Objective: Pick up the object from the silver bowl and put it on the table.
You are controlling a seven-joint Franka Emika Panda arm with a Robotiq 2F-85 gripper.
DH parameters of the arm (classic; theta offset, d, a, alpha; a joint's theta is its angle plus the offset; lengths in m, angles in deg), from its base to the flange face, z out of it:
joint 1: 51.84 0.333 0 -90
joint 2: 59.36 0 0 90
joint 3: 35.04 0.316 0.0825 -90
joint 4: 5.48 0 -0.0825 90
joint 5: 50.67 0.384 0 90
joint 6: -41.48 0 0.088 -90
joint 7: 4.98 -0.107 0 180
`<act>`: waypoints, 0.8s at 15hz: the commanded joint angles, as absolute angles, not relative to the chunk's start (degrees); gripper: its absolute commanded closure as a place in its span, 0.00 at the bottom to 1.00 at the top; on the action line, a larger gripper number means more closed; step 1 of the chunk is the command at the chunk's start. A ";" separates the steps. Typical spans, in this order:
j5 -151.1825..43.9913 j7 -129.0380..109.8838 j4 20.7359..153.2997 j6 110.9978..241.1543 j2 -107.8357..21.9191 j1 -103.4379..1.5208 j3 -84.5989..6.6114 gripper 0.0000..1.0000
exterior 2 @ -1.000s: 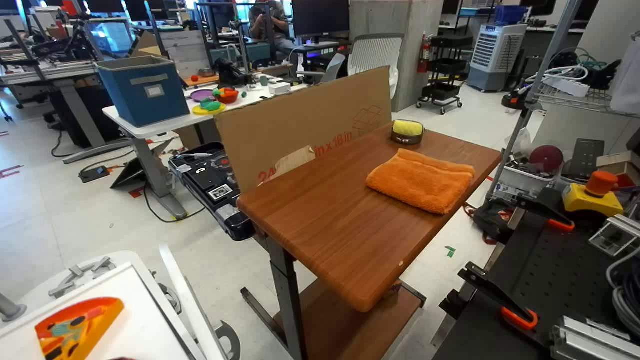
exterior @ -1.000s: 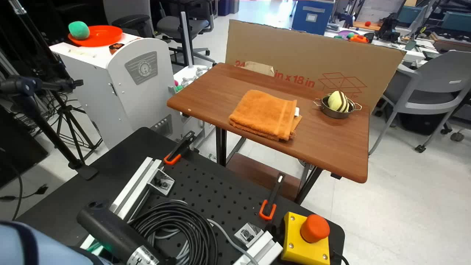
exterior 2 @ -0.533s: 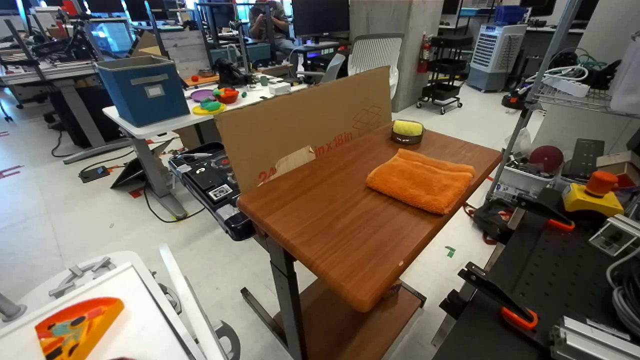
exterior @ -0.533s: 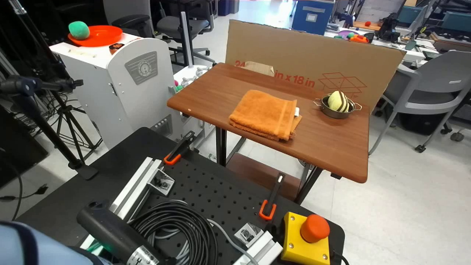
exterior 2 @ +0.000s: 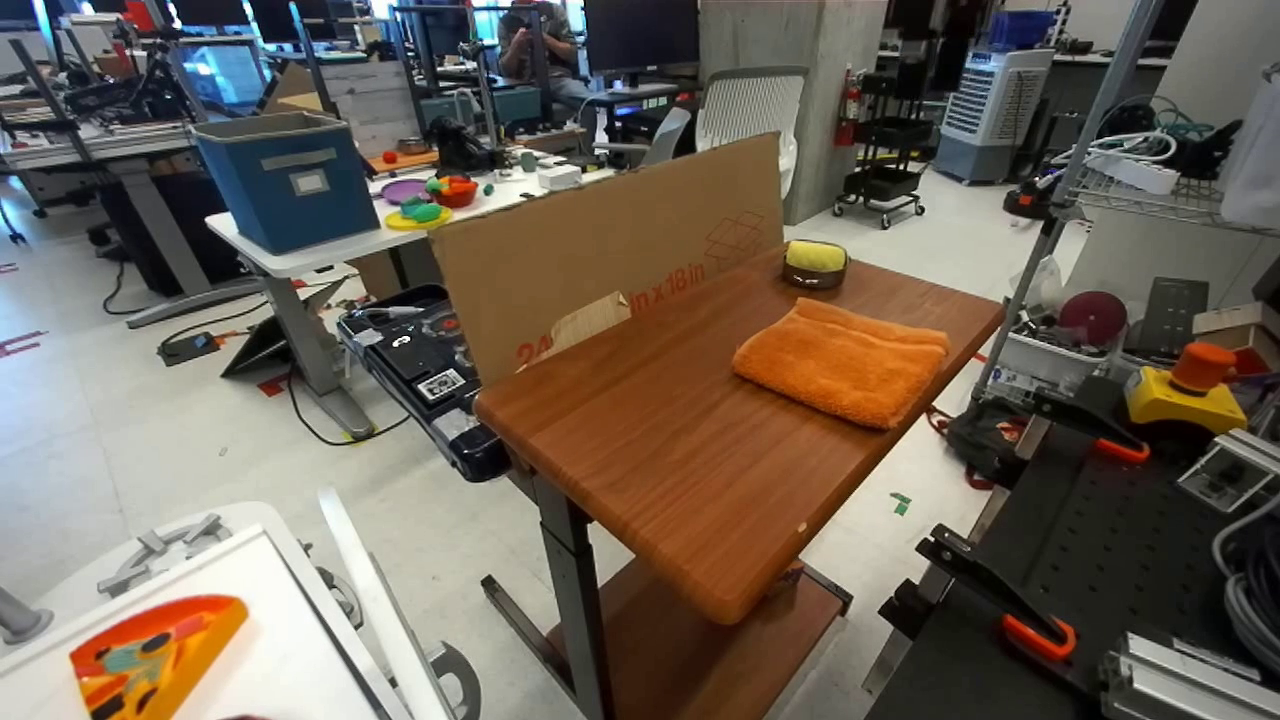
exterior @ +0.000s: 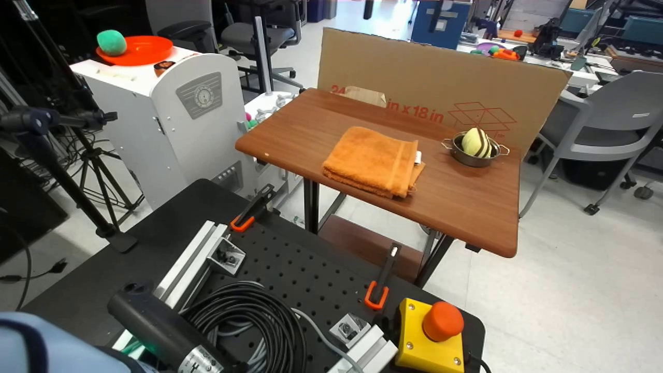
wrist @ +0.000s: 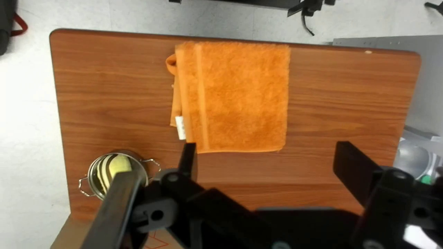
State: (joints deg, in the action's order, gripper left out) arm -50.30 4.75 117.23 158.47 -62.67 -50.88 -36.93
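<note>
The small rounded yellow item with dark brown stripes sits inside the small shallow round dark-silver metal bowl with two wire handles, its top standing above the rim in both exterior views; the bowl rests near a corner of the rectangular brown wooden counter, just beside the upright sheet of brown cardboard with red print. The item's rounded end points upward; its long axis seems to lean, though the bowl's wall hides the lower part and leaves this uncertain. In the wrist view its striped side faces the counter's short edge at the left, and its plain side faces right; the skin is pale yellow, the brown bands curved and uneven in width. The black two-fingered claw is spread wide above the counter, one dark side overlapping the bowl in the wrist view; the folded orange terry cloth with a white tag lies along a long edge, apart from the bowl.
</note>
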 commanded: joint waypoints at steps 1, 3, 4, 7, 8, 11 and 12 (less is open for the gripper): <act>-50.41 11.57 105.09 159.85 -49.43 -53.58 -38.47 0.00; -49.86 13.78 99.54 160.12 -43.65 -55.52 -38.71 0.00; -50.29 14.57 96.98 160.75 -40.98 -56.54 -38.79 0.00; -51.60 14.90 89.52 161.74 -34.23 -58.82 -38.90 0.00; -51.54 15.12 87.41 161.80 -32.43 -59.64 -38.82 0.00; -51.54 15.09 81.75 161.40 -27.39 -61.49 -38.61 0.00; -51.57 14.95 80.43 161.07 -25.83 -61.93 -38.57 0.00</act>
